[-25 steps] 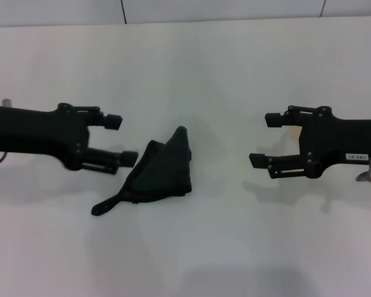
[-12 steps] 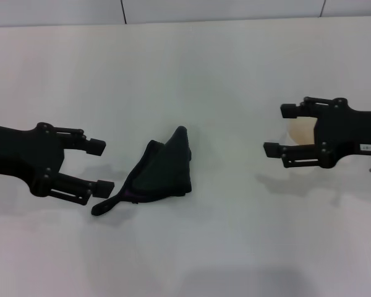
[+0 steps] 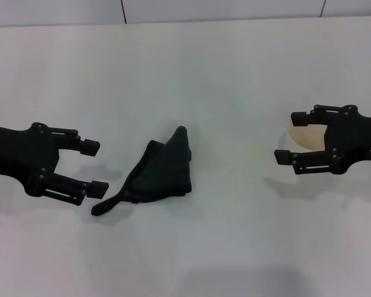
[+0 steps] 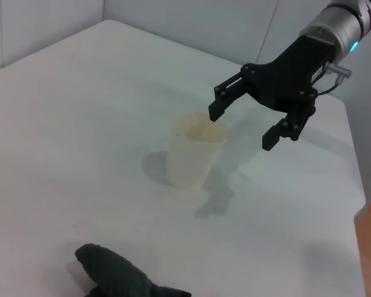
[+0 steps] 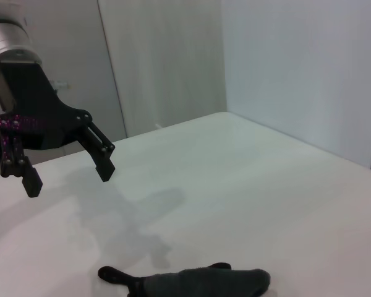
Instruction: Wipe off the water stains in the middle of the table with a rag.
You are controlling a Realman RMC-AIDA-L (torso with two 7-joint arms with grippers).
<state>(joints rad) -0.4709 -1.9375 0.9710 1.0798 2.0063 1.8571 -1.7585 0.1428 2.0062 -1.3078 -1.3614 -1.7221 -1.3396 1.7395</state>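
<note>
Crumpled black rag (image 3: 162, 173) (thin tail leftward) on white table (image 3: 222, 80)

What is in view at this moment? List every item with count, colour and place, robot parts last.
Soft dark cloth rag: one, black, crumpled mid-table, thin tail pointing toward the left tool.
Paper cup: one, off-white, upright on the right side, beside and partly behind the right tool.
Plain matte table: one, white, under everything; no stain is visible on it.
Left tool: one, black, open, hovering left of the rag, apart from it.
Right tool: one, black, open, at the cup.
</note>
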